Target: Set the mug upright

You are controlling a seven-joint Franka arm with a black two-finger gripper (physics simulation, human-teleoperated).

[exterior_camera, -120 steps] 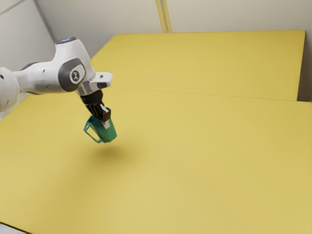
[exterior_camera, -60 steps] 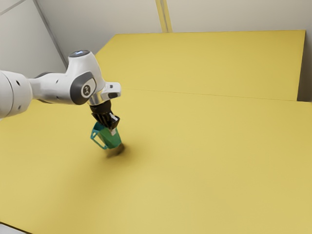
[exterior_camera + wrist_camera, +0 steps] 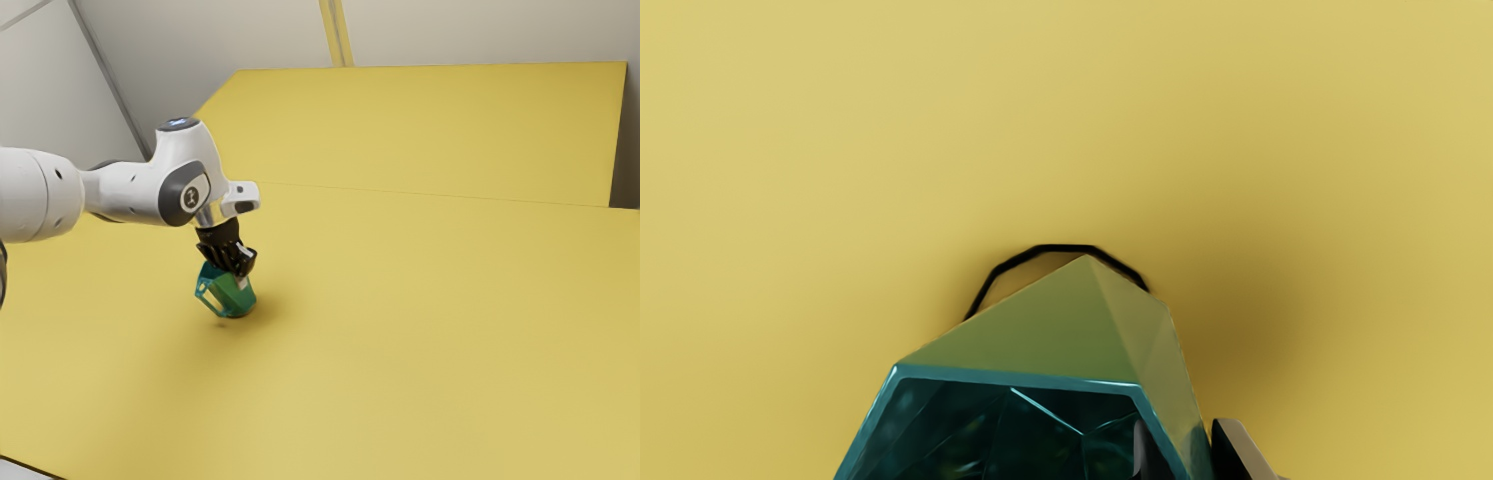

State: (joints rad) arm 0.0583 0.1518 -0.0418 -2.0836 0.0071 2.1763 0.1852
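We're indoors here, pale walls [image 3: 480,32] behind a broad yellow tabletop [image 3: 430,340]; what kind of room, I can't tell.

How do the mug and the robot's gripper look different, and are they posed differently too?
The mug is teal green, while the gripper is mostly black.
The mug has a wide, hollow, faceted body with a handle; the gripper ends in two narrow fingers, one inside the mug's wall and one outside.
The mug's mouth opens upward, whereas the gripper points down.
Both lean the same way, their upper ends toward the exterior view's left.
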